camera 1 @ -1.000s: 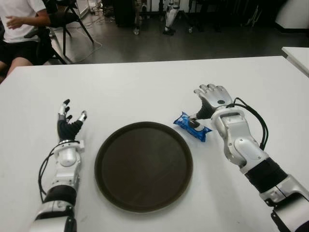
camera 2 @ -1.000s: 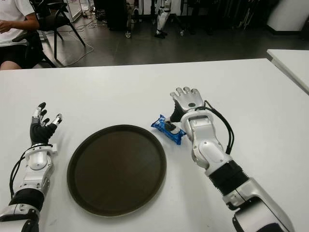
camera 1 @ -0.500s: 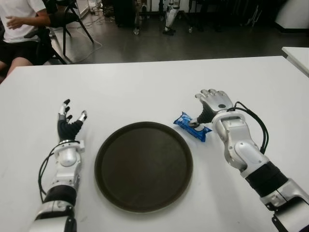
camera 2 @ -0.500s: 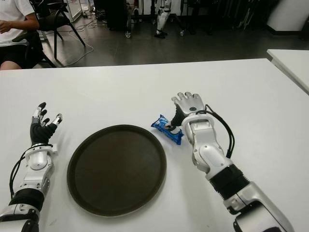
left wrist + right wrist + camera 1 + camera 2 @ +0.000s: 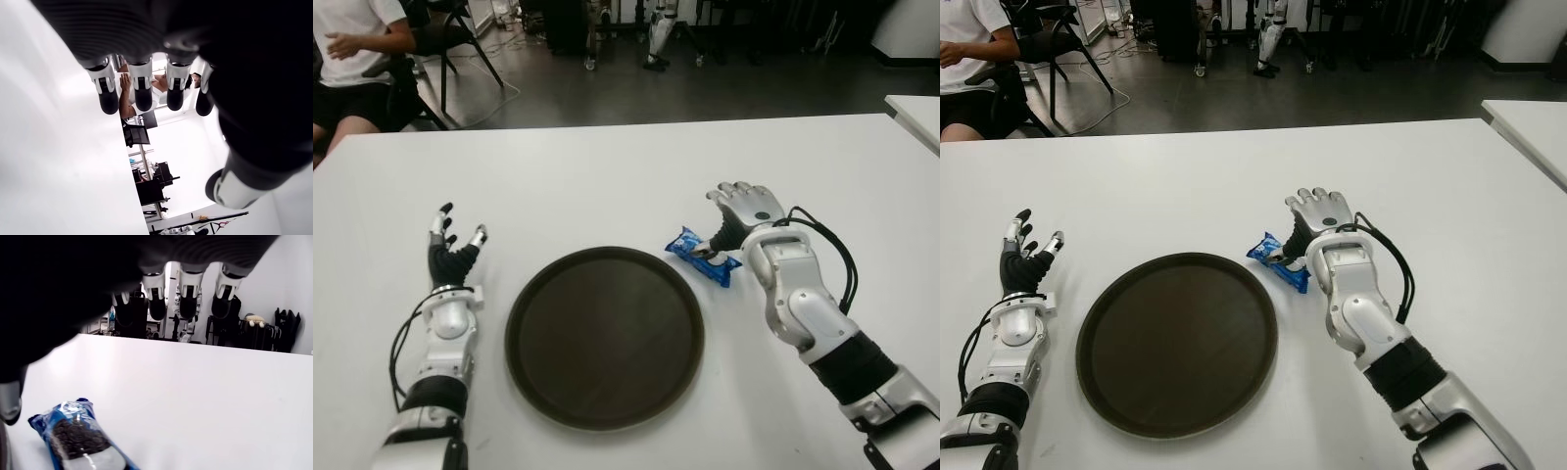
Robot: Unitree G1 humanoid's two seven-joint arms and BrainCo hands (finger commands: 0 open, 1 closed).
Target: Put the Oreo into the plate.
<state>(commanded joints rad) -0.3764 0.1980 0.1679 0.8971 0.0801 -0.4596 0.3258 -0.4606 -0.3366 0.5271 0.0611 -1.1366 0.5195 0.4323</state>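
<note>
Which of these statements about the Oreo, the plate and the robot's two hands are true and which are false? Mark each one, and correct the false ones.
1. The Oreo pack lies inside the plate. False: it lies on the white table, just outside the plate's rim on the robot's right.
2. The right hand is at the Oreo pack with its fingers spread. True.
3. The left hand holds the Oreo pack. False: it holds nothing and shows left of the plate.
4. Nothing lies in the plate. True.
5. A person sits beyond the table's far left corner. True.
</note>
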